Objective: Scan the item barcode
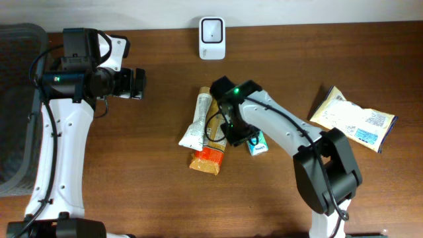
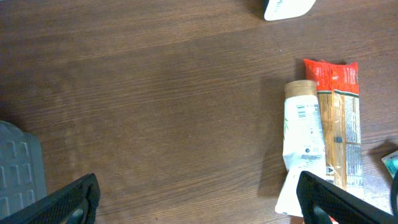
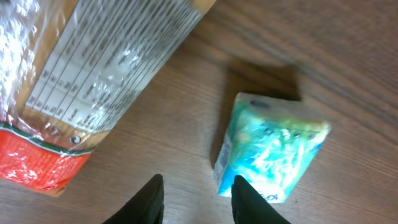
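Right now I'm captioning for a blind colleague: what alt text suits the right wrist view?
A small teal packet lies on the wooden table, just ahead of the open right pincer. A clear bag with a red end fills the picture's left.

**Bystanders on the Brown Tabletop**

A dark brown wooden table [image 1: 152, 192] fills the overhead frame. Near the centre lies a white tube [image 1: 197, 120], its tan cap toward the top of the frame and its flat crimped end toward the lower left. Touching its right side is a long clear packet [image 1: 209, 157] with a printed label, showing a red-orange end at the bottom. At the right of the frame, well apart from both, a cream bag [image 1: 353, 119] with blue print lies flat and tilted. A grey basket [image 1: 16, 112] sits at the left edge, partly cut off.
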`<state>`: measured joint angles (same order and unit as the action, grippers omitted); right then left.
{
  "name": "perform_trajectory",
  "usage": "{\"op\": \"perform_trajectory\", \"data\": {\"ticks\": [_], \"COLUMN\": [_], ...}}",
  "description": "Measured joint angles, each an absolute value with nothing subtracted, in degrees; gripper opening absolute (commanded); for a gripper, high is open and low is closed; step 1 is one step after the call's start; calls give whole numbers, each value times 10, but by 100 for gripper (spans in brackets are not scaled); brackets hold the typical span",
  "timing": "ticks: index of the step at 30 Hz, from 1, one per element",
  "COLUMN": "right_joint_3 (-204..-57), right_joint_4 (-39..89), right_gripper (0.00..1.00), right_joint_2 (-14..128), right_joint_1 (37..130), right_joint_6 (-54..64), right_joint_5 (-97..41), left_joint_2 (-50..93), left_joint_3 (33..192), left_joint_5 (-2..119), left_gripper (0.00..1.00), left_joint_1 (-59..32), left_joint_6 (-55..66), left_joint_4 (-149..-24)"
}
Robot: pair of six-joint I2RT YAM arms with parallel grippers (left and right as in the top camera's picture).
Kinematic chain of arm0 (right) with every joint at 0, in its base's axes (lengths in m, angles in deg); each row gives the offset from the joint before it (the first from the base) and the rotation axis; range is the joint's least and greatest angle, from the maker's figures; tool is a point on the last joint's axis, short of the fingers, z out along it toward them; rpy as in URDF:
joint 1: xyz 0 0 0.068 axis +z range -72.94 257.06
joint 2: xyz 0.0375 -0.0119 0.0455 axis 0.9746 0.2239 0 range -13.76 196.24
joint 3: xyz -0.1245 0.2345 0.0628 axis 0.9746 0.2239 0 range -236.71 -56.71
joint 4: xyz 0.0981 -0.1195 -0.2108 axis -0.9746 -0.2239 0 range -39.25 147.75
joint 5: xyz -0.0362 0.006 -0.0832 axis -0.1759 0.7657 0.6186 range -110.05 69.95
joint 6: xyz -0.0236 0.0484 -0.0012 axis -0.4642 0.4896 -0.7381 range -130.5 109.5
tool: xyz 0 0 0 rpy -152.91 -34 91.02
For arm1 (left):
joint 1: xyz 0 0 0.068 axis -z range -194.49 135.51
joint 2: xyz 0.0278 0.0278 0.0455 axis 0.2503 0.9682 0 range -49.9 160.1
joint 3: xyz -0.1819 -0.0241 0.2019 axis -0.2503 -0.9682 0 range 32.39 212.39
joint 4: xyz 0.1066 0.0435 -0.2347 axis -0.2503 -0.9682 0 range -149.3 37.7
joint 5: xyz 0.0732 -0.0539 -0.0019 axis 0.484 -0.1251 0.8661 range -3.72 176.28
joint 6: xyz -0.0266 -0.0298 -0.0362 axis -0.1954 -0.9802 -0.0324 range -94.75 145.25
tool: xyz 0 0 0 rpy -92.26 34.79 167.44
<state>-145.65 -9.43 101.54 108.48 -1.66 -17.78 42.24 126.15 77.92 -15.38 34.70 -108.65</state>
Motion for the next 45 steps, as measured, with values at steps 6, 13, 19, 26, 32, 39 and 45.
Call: {"op": "perform_trajectory", "data": {"ticks": [6, 13, 19, 26, 32, 39, 45], "right_joint_3": [-1457, -1415, -1286, -1246, -1335, -1578, -1688], "right_joint_4": [-104, -94, 20, 53, -162, -394, -393], "right_gripper": [41, 46, 34, 4, 4, 4, 4], "right_joint_2": [1015, 1013, 1010, 1003, 1000, 979, 954], "right_joint_1": [1023, 857, 842, 838, 783, 732, 727], "right_joint_6": [-31, -191, -229, -230, -339, -482, -446], "right_joint_5": [-199, -409, -485, -571, -737, -899, -1000], "left_joint_2": [422, 422, 422, 422, 422, 422, 422], "left_joint_3": [1261, 1261, 1261, 1261, 1261, 1261, 1261], "left_joint_5": [779, 779, 779, 779, 779, 780, 779], "left_gripper": [99, 99, 99, 99, 99, 99, 99], "left_joint_1": [-154, -154, -154, -154, -154, -154, -154], "left_joint_6": [347, 347, 347, 347, 347, 347, 347], "left_joint_4": [-1087, -1086, -1087, -1087, -1085, -1086, -1086]}}
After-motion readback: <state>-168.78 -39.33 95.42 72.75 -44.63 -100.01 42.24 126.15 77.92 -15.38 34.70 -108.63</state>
